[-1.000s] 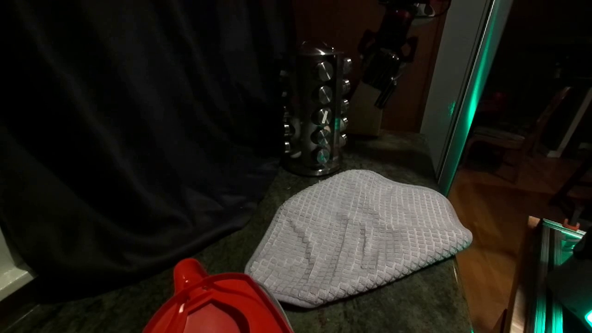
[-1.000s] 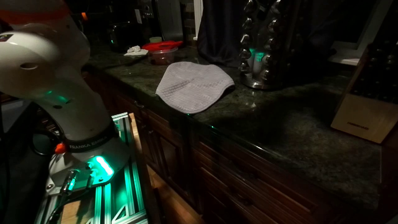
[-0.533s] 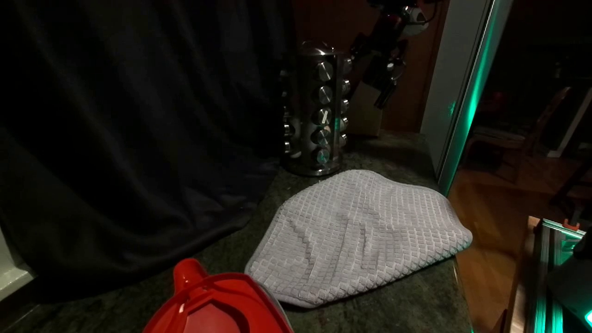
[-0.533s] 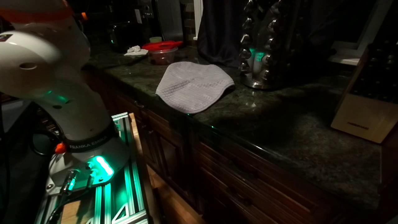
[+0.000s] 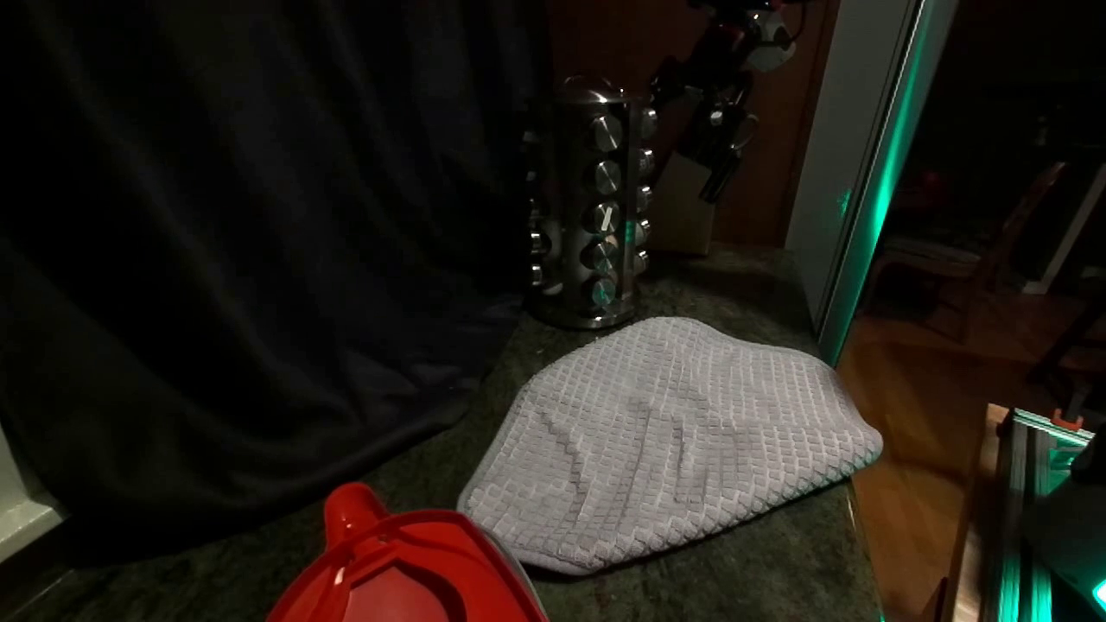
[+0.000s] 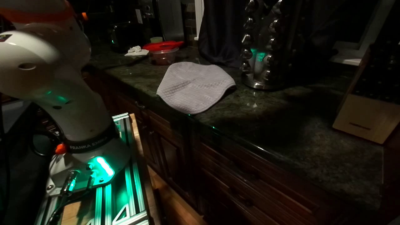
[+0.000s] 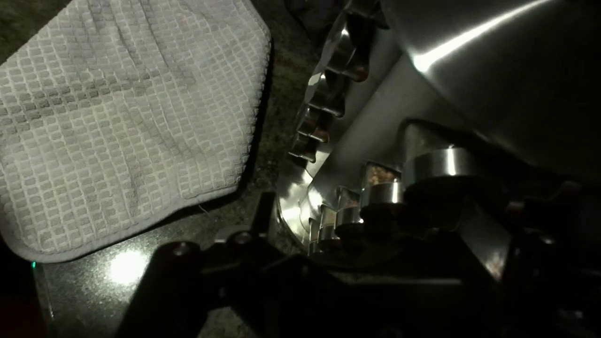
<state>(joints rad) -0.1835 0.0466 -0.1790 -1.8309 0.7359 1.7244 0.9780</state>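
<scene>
Near the spice rack (image 5: 581, 203), jaws parted, half in shadow, towel (image 7: 136, 112) cropped in wrist view

A red-lidded container (image 6: 162, 57) is sitting on the table (image 6: 312, 150); crumpled white paper (image 6: 136, 50) is lying beside it; a dark curtain (image 5: 285, 225) is hanging nearby; a chair (image 5: 933, 251) is standing farther off.

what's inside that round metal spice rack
The spice rack holds columns of jars with shiny lids; in the wrist view, one jar shows brown, grainy contents. Most other contents are too dark to tell, and the rack's core is hidden behind its metal body.
</scene>
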